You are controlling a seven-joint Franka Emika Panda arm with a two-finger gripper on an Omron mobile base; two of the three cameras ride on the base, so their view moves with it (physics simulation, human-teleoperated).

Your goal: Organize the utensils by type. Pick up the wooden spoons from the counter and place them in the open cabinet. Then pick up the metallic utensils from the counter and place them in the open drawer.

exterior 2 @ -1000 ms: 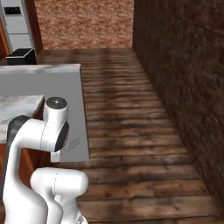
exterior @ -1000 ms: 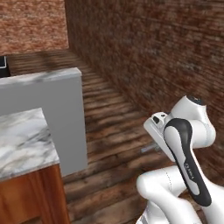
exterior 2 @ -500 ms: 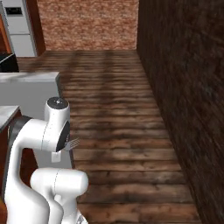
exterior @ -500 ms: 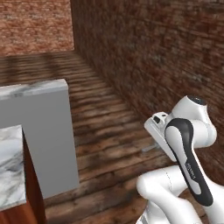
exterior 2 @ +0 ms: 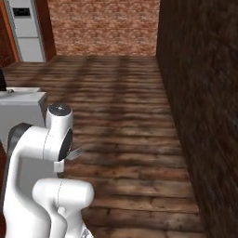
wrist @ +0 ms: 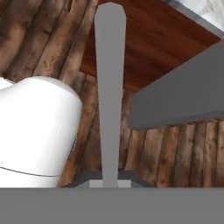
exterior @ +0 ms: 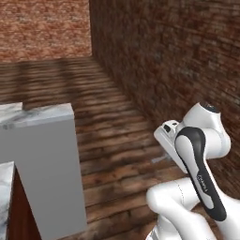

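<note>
A flat, matte grey metal utensil (wrist: 110,87) is held in the tool (wrist: 110,183), whose jaws are nearly closed on its handle at the bottom centre of the hand view. The handle is seen as a long, smooth strip that widens toward a rounded end at the top centre of that frame. In the right base view, thin silver tines (exterior 2: 76,152) are seen projecting beside the arm at lower left, so the held piece is shown to be a fork. In the left base view only a faint grey sliver (exterior: 160,158) is seen just beside the hand, at centre right.

Behind the handle in the hand view, a reddish-brown wooden panel (wrist: 153,48) is crossed by a plain grey slab (wrist: 183,103), with a white marbled corner at upper right. The desk (exterior: 33,117) is seen in the left base view at lower left, as a white veined top on a flat grey side. A plank floor (exterior 2: 125,121) of dark, streaked wood and a rough brick wall (exterior: 178,56) are presented in both base views.
</note>
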